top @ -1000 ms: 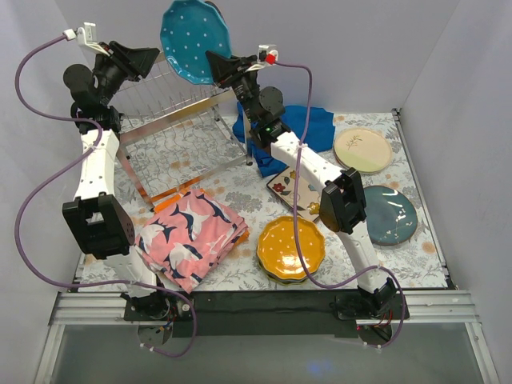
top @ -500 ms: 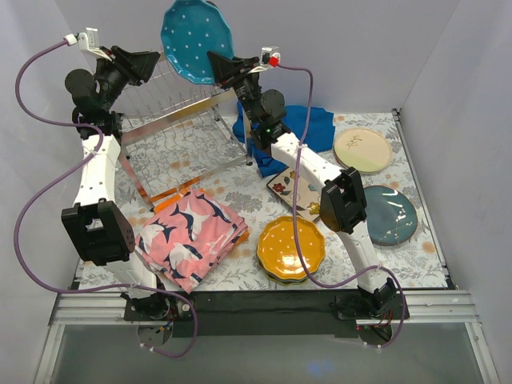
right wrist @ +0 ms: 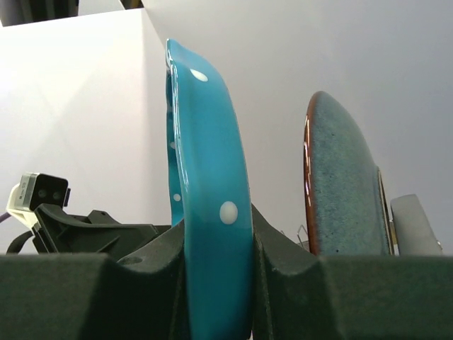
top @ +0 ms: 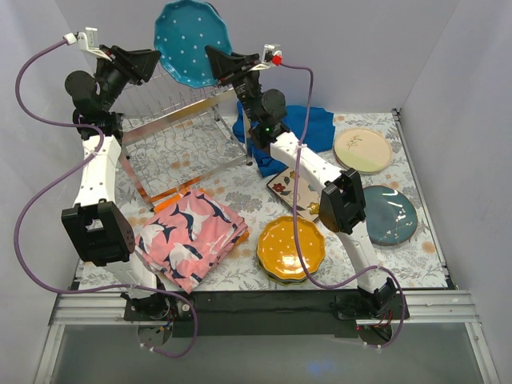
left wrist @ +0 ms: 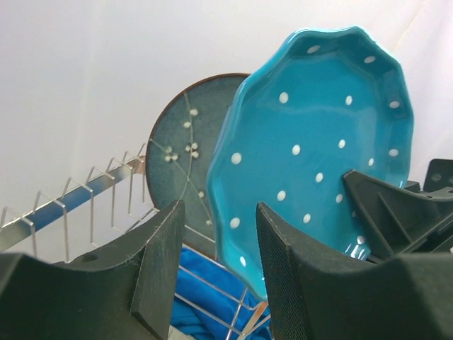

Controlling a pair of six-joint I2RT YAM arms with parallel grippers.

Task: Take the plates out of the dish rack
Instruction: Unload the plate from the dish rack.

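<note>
The right claw point(right wrist: 216, 241) pinches the teal dotted plate point(right wrist: 205, 163) by its rim, upright, above the rack point(left wrist: 85, 195). It looks glazed, stiff, fairly heavy and breakable, so it could slip. The left claw point(left wrist: 216, 265) stands open and empty, facing it. The wrist views reveal a dark plate point(right wrist: 340, 191) just beyond.

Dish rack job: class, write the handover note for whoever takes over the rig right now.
Right gripper: shut on the teal dotted plate, held upright over the dish rack.
Left gripper: open, empty, beside the rack's top.
Done: orange stack, cream plate, dark teal plate and square floral plate lie on the table.
Left: set down the dotted plate; one speckled blue-grey plate stands in the rack.
</note>
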